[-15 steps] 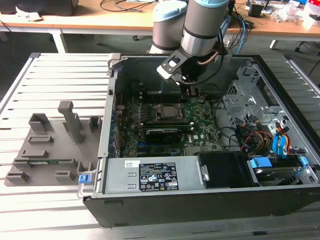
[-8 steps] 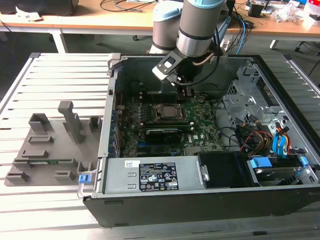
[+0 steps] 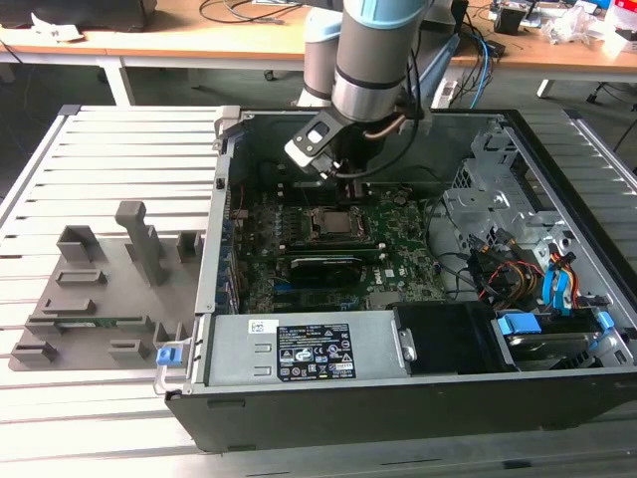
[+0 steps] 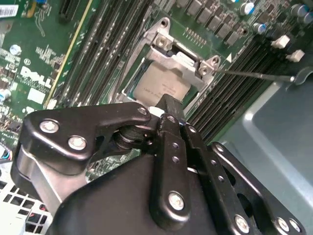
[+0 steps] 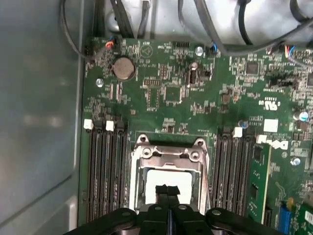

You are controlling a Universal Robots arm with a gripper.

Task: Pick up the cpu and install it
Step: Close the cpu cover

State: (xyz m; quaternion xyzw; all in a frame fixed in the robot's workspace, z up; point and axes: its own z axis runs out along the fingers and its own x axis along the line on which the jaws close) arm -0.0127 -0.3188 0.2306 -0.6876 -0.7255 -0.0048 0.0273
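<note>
The cpu (image 4: 160, 87) is a pale silver square lying flat inside the motherboard socket (image 3: 333, 221), under the socket's metal frame (image 4: 182, 59). In the first wrist view the cpu (image 5: 155, 179) shows as a white patch in the frame's window. My gripper (image 5: 167, 190) hangs just above it with the two black fingers (image 4: 171, 108) pressed together and nothing between them. Their tips overlap the near edge of the chip in both wrist views. In the exterior view the gripper (image 3: 343, 171) reaches down into the open computer case, above the socket.
Black memory slots (image 5: 103, 171) flank the socket on both sides. The case wall (image 5: 39, 122) stands close by. A grey holder tray (image 3: 100, 289) lies at the exterior view's left. The power supply (image 3: 299, 349), drive cage (image 3: 488, 189) and coloured cables (image 3: 518, 274) fill the case.
</note>
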